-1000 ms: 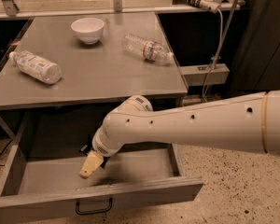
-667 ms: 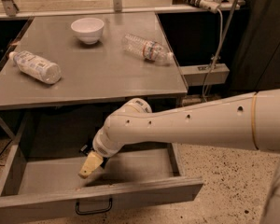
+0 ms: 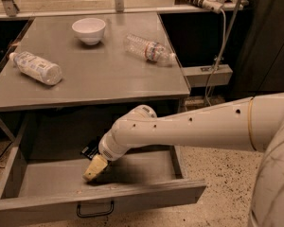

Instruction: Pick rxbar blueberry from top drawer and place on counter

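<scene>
Gripper (image 3: 95,167) hangs lower-left in the drawer (image 3: 132,196), open or closed I cannot tell; best approach the rxbar (image 3: 89,149) just above squarely.

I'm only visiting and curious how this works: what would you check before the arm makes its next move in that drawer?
1. The top drawer is pulled open: ok.
2. The gripper is inside the drawer: ok.
3. The rxbar blueberry is in sight, just behind the gripper: ok.
4. Grip on the bar: not yet.
5. The counter has bare space between the left bottle and the right bottle: ok.
</scene>
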### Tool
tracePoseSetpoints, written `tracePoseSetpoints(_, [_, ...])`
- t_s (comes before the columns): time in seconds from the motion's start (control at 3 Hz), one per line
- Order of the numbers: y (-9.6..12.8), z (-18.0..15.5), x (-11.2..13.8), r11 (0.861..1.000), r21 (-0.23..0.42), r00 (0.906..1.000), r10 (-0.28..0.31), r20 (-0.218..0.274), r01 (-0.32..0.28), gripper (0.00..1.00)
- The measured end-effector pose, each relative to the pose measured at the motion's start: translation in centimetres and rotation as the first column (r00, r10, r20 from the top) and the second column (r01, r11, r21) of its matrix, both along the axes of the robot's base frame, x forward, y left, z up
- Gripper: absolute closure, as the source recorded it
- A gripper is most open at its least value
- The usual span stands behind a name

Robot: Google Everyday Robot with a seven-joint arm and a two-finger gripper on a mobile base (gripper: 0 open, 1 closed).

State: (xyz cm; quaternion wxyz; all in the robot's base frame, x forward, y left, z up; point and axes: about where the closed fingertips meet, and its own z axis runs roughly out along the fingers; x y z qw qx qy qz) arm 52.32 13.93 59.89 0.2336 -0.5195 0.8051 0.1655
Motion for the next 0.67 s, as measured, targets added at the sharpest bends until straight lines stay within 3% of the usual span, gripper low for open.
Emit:
tracePoseSetpoints(0.33, [-0.05, -0.32, 0.05, 1.0, 0.002, 1.0, -0.002, -0.006, 0.002, 0.12])
tracePoseSetpoints(0.67, [-0.05, -0.32, 0.05, 1.0, 0.002, 1.0, -0.002, -0.006, 0.002, 0.36])
